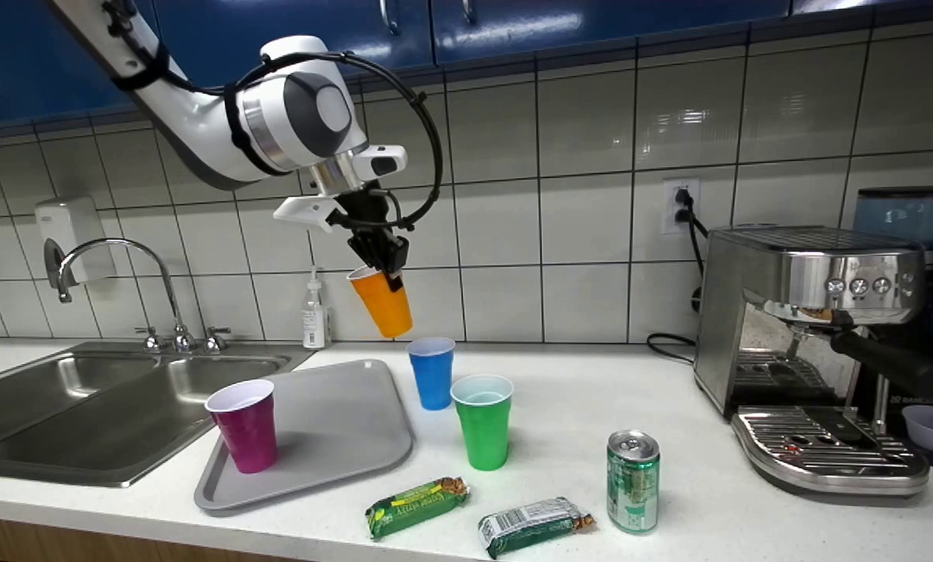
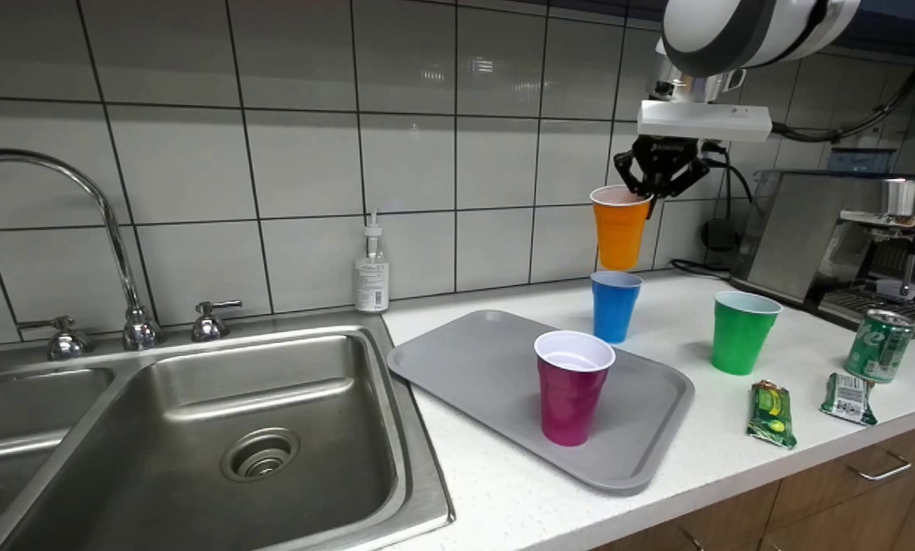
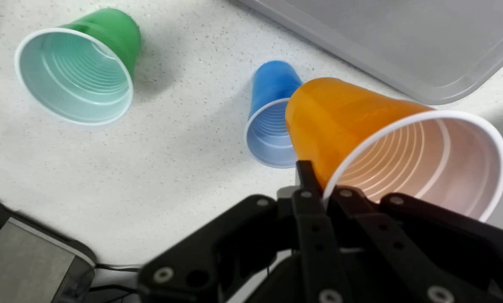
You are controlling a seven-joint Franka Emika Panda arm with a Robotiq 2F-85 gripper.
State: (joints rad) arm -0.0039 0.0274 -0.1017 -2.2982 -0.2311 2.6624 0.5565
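Observation:
My gripper (image 1: 394, 275) is shut on the wall of an orange cup (image 1: 384, 306), with one finger inside the rim and one outside in the wrist view (image 3: 318, 185). The orange cup hangs tilted in the air, above and near the blue cup (image 1: 432, 378); it also shows in an exterior view (image 2: 618, 237). The blue cup stands upright on the counter; in the wrist view the orange cup (image 3: 327, 122) hides part of it (image 3: 272, 84). A green cup (image 1: 484, 429) stands upright nearby. A magenta cup (image 1: 249, 433) stands on a grey tray (image 1: 341, 406).
Two wrapped bars (image 1: 418, 507) (image 1: 535, 527) and a green can (image 1: 633, 484) lie or stand near the front edge. A steel espresso machine (image 1: 817, 312) stands at one end. A sink (image 2: 273, 398) with faucet (image 2: 112, 222) and a pump bottle (image 2: 371, 275) are near the tray.

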